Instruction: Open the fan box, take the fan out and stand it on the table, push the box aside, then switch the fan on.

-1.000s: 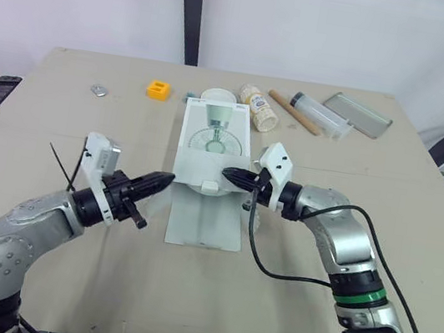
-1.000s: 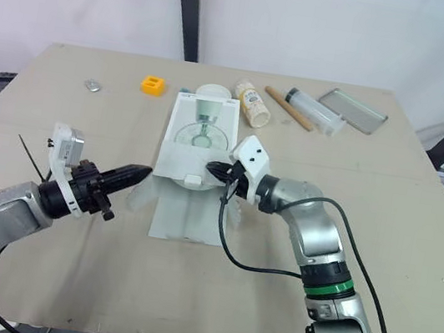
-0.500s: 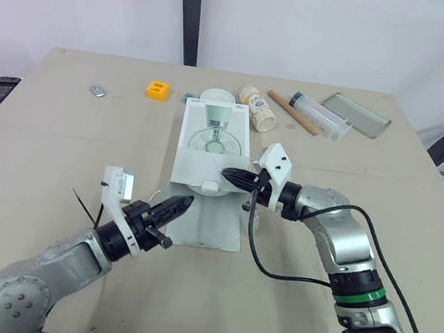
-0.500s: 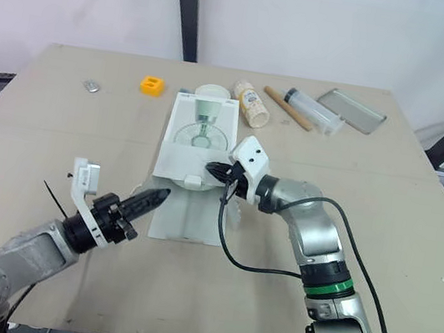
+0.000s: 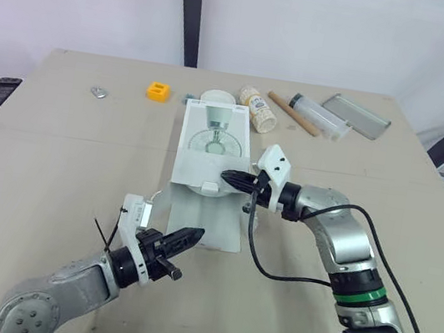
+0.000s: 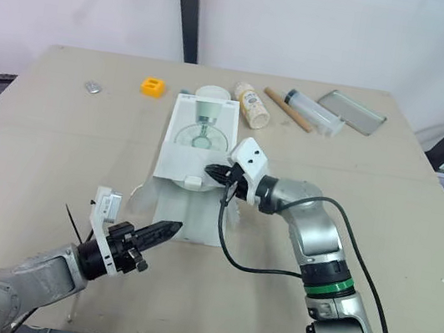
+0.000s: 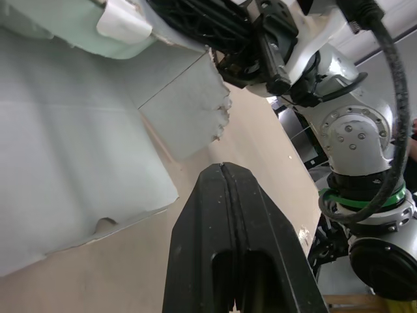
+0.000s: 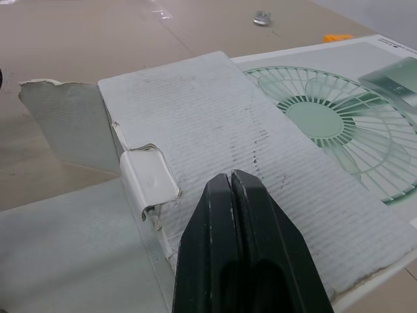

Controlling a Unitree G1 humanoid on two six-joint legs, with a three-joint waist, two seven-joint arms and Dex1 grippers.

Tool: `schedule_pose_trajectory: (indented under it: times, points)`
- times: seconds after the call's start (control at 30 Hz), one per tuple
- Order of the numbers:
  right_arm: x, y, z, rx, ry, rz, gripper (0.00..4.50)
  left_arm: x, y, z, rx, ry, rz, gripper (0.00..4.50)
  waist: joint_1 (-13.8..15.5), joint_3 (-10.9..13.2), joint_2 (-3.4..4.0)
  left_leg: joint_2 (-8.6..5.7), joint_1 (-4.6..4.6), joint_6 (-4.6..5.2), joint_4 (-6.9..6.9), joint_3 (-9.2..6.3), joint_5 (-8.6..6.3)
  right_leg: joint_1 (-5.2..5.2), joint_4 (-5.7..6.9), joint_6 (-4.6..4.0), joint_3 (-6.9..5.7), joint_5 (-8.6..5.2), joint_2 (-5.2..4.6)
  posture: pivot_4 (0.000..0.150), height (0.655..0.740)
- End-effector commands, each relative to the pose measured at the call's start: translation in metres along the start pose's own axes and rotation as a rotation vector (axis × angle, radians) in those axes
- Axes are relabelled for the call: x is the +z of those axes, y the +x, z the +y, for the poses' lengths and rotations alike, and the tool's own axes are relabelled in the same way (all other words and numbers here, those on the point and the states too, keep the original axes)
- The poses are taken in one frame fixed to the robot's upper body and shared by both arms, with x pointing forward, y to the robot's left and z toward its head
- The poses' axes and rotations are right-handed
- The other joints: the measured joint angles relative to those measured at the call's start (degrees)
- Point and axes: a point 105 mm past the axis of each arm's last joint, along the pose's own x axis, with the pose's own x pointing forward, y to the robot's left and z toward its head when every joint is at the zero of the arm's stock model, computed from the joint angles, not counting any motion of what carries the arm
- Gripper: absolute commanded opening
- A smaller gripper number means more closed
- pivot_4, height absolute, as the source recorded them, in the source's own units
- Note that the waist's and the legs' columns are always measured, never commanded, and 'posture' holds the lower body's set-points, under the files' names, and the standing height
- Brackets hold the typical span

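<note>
The white fan box (image 5: 213,144) with a green fan picture lies flat in the middle of the table. Its long flap (image 5: 205,219) is folded out flat toward me. My right gripper (image 5: 225,176) is shut and empty, its tip over the near right part of the box top (image 8: 326,117), beside the small tuck tab (image 8: 150,179). My left gripper (image 5: 198,234) is shut and empty, low over the table at the flap's near edge (image 7: 65,163). The fan itself is mostly hidden inside the box.
Along the far side stand an orange block (image 5: 159,90), a white round container (image 5: 216,96), a lying bottle (image 5: 259,109), a wooden stick (image 5: 294,113), a clear tube (image 5: 320,115) and a metal tray (image 5: 357,114). A small metal piece (image 5: 98,91) lies far left.
My left gripper has swung from the box's left side toward me and to the right, ending at the flap's near edge. The right arm and the box have not moved.
</note>
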Motion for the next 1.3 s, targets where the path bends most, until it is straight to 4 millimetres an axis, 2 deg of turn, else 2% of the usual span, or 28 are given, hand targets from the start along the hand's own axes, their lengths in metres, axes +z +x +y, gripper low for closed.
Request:
schedule_pose_trajectory:
  times: [0.03,0.23,0.5,0.6,0.67,0.73,1.0,1.3]
  points:
    - [-0.016,0.000,0.003,0.012,0.024,0.066,0.02,-0.005,0.006,0.001,-0.009,0.008,0.031,0.00,0.01,0.00,0.00,-0.01,0.05,0.00,-0.04,0.00,0.00,0.06,-0.03,0.00,0.00,0.00,0.00,0.150,0.7400]
    - [-0.016,-0.005,0.003,0.004,0.026,0.075,0.02,-0.008,0.022,0.006,-0.021,-0.021,0.063,0.00,0.03,0.00,0.00,-0.02,0.09,-0.01,-0.11,-0.01,0.01,0.09,-0.08,0.00,-0.01,0.00,-0.02,0.150,0.7400]
    - [-0.018,-0.008,0.003,-0.007,0.027,0.083,0.02,-0.014,0.033,0.015,-0.007,-0.062,0.094,0.00,0.18,0.00,0.00,-0.03,0.10,-0.02,-0.15,-0.02,0.01,0.09,-0.10,0.00,-0.01,0.00,-0.05,0.150,0.7400]
    - [-0.017,-0.007,0.003,-0.009,0.029,0.079,0.00,-0.015,0.033,0.017,-0.007,-0.054,0.110,0.84,0.23,0.00,0.00,-0.03,0.10,-0.02,-0.16,-0.02,0.02,0.08,-0.10,0.00,-0.01,0.00,-0.05,0.150,0.7400]
    - [-0.016,-0.006,0.003,-0.010,0.030,0.071,0.00,-0.016,0.034,0.019,-0.004,-0.042,0.112,1.69,0.26,0.00,0.01,-0.03,0.10,-0.03,-0.16,-0.02,0.02,0.08,-0.10,0.00,-0.01,0.00,-0.06,0.150,0.7400]
    - [-0.014,-0.005,0.003,-0.010,0.032,0.063,0.00,-0.015,0.035,0.021,0.002,-0.043,0.104,2.13,0.29,0.00,0.00,-0.03,0.10,-0.03,-0.16,-0.02,0.02,0.08,-0.10,0.00,-0.01,0.00,-0.06,0.150,0.7400]
    - [0.003,-0.002,0.002,-0.009,0.085,-0.018,0.00,-0.013,0.038,0.029,0.021,-0.045,0.076,2.13,0.39,0.00,0.01,-0.04,0.11,-0.04,-0.17,-0.02,0.03,0.08,-0.10,0.00,0.00,0.00,-0.07,0.150,0.7400]
    - [0.009,0.004,0.007,0.003,0.083,-0.038,0.00,0.003,0.031,0.062,0.173,-0.002,-0.019,2.13,0.43,0.00,0.01,-0.02,0.11,-0.07,-0.28,0.00,0.04,0.00,-0.12,0.00,0.01,0.00,-0.06,0.150,0.7400]
